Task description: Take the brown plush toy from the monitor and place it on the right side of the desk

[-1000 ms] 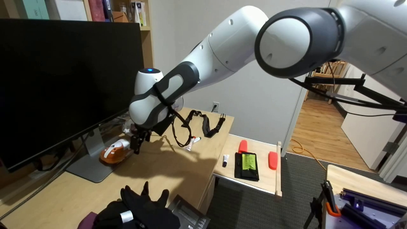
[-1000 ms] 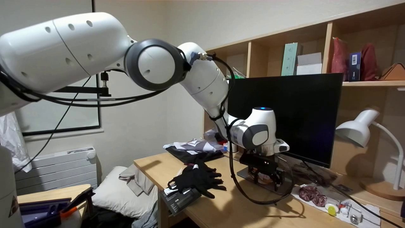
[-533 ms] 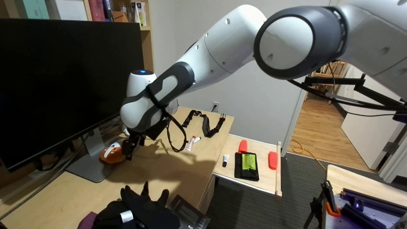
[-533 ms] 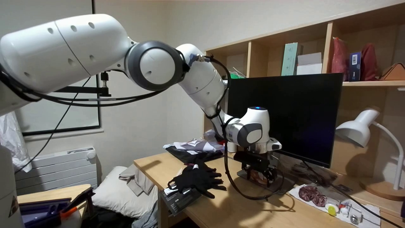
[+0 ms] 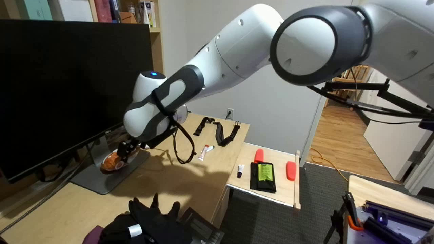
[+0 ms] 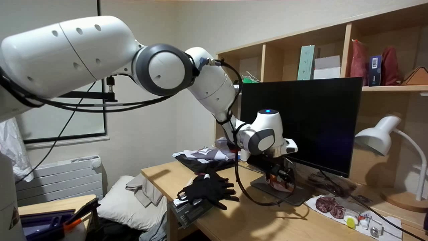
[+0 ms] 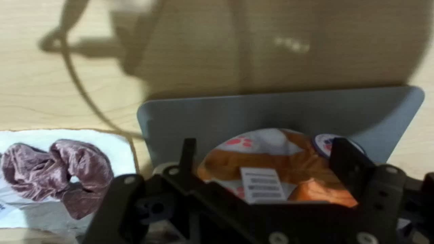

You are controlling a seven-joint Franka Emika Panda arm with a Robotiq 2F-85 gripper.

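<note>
Toy (image 7: 271,159) lies on the grey stand base (image 7: 254,112), lower centre of the wrist view, with your tool (image 7: 264,145) spread apart over it; grasping seems the step in hand. Next you likely need to close on it, lift and back away from the monitor (image 5: 74,98), upper left in an exterior view; black gloves (image 5: 154,225), lower left there, clutter the table (image 5: 169,176)

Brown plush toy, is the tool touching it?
Cannot tell. In the wrist view, the open tool frames the brown plush toy, one finger partly covering it, but no view plainly shows contact or a gap.
</note>
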